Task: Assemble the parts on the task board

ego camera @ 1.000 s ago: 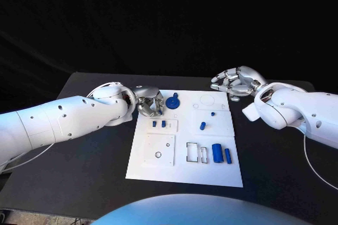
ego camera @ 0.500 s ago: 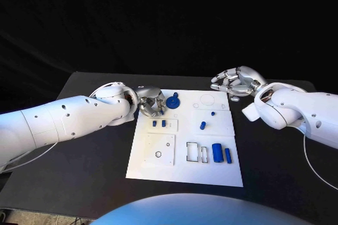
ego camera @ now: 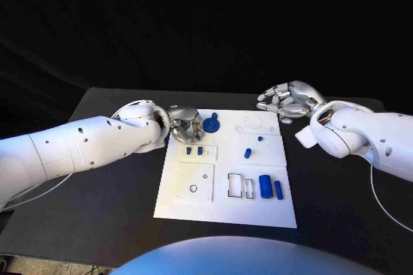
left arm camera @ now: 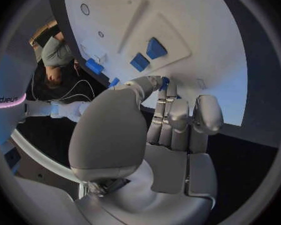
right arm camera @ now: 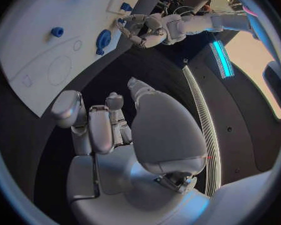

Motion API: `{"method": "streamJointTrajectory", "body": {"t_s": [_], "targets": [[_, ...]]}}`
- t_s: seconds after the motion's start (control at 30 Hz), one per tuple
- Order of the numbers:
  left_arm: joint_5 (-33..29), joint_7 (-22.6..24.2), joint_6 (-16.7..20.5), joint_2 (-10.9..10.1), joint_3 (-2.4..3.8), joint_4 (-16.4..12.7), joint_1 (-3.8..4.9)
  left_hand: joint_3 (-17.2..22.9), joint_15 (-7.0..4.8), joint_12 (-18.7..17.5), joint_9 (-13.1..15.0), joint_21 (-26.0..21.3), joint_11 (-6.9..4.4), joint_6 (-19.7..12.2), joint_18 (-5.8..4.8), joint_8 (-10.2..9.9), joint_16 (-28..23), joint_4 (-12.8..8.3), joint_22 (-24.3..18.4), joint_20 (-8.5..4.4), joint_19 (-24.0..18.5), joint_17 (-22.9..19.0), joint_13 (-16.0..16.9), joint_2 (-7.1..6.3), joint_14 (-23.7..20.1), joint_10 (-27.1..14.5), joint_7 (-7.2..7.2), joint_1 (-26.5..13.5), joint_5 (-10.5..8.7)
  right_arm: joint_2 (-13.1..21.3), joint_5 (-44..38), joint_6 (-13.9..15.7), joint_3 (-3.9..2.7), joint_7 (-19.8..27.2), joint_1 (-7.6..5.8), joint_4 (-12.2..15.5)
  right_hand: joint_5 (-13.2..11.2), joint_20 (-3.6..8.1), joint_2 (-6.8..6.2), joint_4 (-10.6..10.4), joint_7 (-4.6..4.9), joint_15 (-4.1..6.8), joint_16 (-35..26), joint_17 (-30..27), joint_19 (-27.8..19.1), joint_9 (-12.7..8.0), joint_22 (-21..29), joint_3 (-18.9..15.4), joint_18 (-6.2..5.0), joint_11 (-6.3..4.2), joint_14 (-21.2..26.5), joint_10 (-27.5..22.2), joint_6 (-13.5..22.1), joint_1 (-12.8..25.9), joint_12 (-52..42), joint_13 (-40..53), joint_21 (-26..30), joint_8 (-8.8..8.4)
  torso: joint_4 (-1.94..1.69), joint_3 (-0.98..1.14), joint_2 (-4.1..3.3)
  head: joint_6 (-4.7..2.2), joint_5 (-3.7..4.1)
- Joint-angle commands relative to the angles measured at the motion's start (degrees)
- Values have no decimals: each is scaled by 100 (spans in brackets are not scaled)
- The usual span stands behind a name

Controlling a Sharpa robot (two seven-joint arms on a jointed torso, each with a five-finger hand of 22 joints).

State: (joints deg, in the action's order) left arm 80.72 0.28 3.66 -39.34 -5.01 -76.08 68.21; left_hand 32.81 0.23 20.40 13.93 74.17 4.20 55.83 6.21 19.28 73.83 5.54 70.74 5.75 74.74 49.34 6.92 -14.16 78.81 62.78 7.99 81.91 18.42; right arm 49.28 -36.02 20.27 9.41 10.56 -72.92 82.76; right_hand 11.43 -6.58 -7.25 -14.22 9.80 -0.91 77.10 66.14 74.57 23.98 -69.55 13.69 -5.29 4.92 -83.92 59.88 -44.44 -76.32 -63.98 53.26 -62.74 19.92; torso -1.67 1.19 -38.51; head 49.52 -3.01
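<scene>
The task board (ego camera: 225, 209) lies in the centre of the frame on the black desk (ego camera: 103, 215). The left hand (ego camera: 184, 128) sits at the board's upper left corner, fingers curled in beside the round blue part (ego camera: 210, 124); whether it pinches a small blue piece or only touches it cannot be told. In the left wrist view a sliver of blue shows at the fingertips (left arm camera: 167, 87).

The right hand (ego camera: 291, 100) hangs above the desk off the board's upper right corner, fingers curled, holding nothing.

Two small blue blocks (ego camera: 194, 150) stand just below the left hand; a blue peg (ego camera: 247, 153) and two blue cylinders (ego camera: 270, 187) lie lower right.

Risks, as judged:
- A weak fingertip hold could drop or tilt the small blue piece.
- The curled fingers could knock the two blocks.
- Pressure at the corner could shift the unrestrained board.
</scene>
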Motion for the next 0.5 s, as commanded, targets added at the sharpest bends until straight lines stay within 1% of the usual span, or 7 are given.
{"method": "streamJointTrajectory", "body": {"t_s": [0.03,0.23,0.5], "targets": [[74,-65,-175,16,-7,-2,-9,-9,-7,-60,-4,-42,25,-22,-79,-43,-27,-29,-15,1,-31,-23,-11,-17,-16,-58,-1,-73,-25,-4,-43,-92,0,30,4,10,29,10,12,-37,-4,51,-21,-5,-44,-10,5,-7,-105,-5,-9,-11,46,-64,18,-9,38,18,-2,-2,2,1,4],[77,-58,-84,-11,-8,1,-9,-7,-2,-79,-3,-55,32,-20,-75,-48,-34,-30,-29,3,-44,-39,-13,-20,-23,-78,1,-85,-20,1,-43,-92,0,30,5,9,29,10,12,-37,-4,51,-21,-5,-44,-10,5,-7,-105,-5,-9,-11,46,-64,18,-9,38,18,-5,-3,5,-3,8],[42,-50,1,-10,-7,-8,-10,-15,57,-172,-3,-91,107,-46,-68,-115,-61,-63,-63,47,-85,-108,-13,-62,-63,-338,17,-153,-13,-4,-43,-95,0,31,7,2,29,10,12,-37,-4,51,-21,-5,-44,-10,5,-7,-105,-5,-9,-11,46,-64,18,-9,38,18,0,-5,-1,-18,-15]]}}
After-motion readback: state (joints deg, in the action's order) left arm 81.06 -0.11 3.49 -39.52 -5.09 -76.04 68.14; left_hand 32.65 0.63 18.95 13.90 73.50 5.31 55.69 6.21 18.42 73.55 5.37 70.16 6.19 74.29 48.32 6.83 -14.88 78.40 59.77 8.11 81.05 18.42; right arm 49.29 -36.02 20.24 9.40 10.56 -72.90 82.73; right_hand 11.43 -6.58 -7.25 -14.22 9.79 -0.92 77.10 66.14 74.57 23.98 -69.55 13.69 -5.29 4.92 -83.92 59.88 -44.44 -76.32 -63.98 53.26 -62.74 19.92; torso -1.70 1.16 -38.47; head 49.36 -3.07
